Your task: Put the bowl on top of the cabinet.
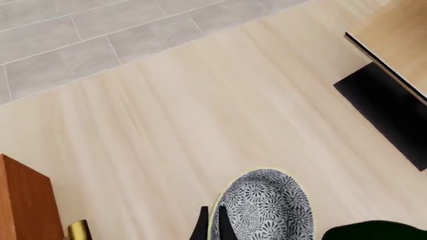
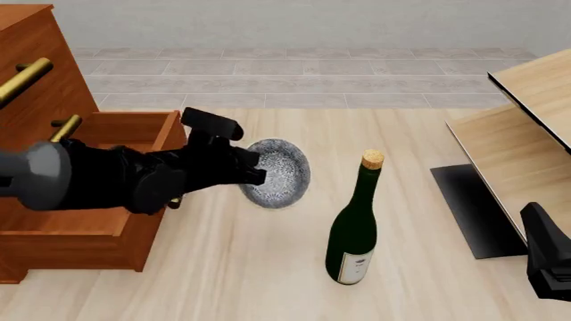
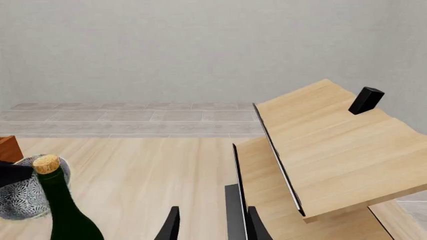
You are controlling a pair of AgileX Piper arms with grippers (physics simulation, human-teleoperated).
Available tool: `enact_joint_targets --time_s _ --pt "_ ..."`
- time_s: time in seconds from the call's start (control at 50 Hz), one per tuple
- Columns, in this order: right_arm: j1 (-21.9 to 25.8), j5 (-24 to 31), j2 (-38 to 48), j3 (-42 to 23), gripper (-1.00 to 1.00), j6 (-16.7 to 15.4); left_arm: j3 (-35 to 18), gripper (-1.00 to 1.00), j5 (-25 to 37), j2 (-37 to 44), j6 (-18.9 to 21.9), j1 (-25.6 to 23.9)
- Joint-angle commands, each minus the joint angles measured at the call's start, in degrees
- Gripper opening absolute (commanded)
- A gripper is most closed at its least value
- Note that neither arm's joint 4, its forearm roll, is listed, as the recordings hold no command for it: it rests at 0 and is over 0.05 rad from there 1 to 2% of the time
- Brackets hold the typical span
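Bowl (image 2: 278,172) first: it hangs tipped on its side in the left gripper (image 2: 254,175), clear of the floor, its open mouth turned toward the front camera. It sits between the cabinet (image 2: 45,87) and the bottle (image 2: 355,231), nearer the cabinet's open drawer (image 2: 125,124). In the left wrist view the two dark fingers (image 1: 202,226) are nearly together with the bowl's rim between them, so the jaws look closed to a narrow slit on that rim.

I'd judge the bowl light, stiff and hard, glazed and likely slick, and breakable if dropped. A pinch on the thin rim is a fair hold, but the bowl could swing or slip in it, so a slow carry seems wise.

Around it: the green corked bottle stands upright just to the right of the bowl, tall and narrow, easy to topple by a careless sweep. The drawer juts out of the cabinet right beside the arm, with brass handles (image 2: 27,77) above it, and the cabinet top is higher yet, at the frame's upper left. The lift, I think, must clear the drawer front and handles. Pale shelving (image 2: 535,107) with a black base stands well off to the right.

The right gripper (image 3: 210,225) idles low near that shelving, fingers apart, holding nothing.
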Motion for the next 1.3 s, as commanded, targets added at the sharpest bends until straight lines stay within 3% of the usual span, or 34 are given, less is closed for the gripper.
enact_joint_targets --time_s 0.02,0.38,0.6,1.04,1.3 --pt "0.01 0.00 0.01 0.00 1.00 0.00 -0.63 -1.00 2.87 -8.55 0.52 2.70" --pt "0.00 0.00 0.01 0.00 1.00 0.00 -1.47 -1.00 9.07 -24.28 1.25 12.36" --pt "0.00 0.00 0.01 0.00 1.00 0.00 -4.17 -1.00 16.24 -32.24 -1.73 15.78" --pt "0.01 0.00 0.00 0.00 1.00 0.00 -8.78 -1.00 21.45 -37.73 -4.96 17.07" --pt "0.01 0.00 0.00 0.00 1.00 0.00 -11.83 -1.00 23.43 -39.69 -7.71 23.83"
